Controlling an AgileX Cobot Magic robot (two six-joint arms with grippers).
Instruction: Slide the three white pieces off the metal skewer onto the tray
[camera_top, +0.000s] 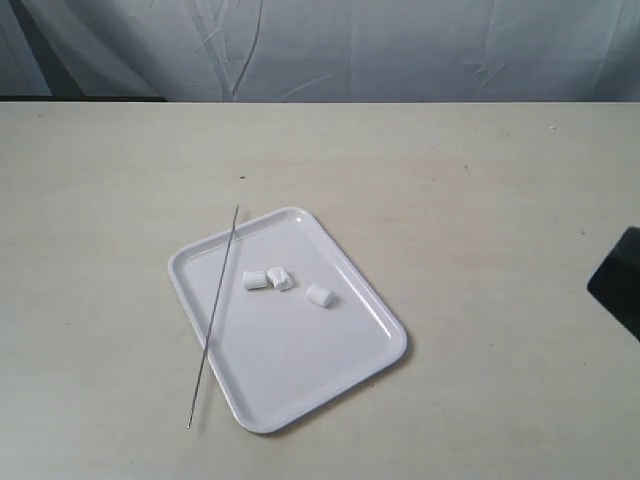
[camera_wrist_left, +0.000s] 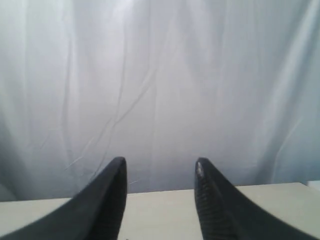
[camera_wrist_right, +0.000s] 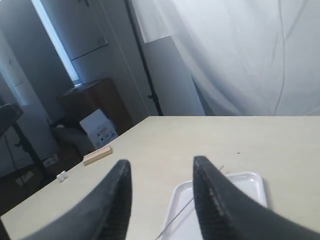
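All three white pieces (camera_top: 283, 283) lie loose on the tray (camera_top: 300, 360), the skewer (camera_top: 214, 315) apparently bare across its rim — nothing remains — with the left gripper (camera_wrist_left: 160, 172) and right gripper (camera_wrist_right: 161, 172) both partly open, empty.

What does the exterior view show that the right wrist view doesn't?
Exterior only: the three pieces, off the skewer and lying on the tray; the skewer's full length across the tray's left side. Right wrist only: the open end effector, empty, plus a wooden block by the table's edge. Both: part of the tray, the skewer, the table and the curtain.
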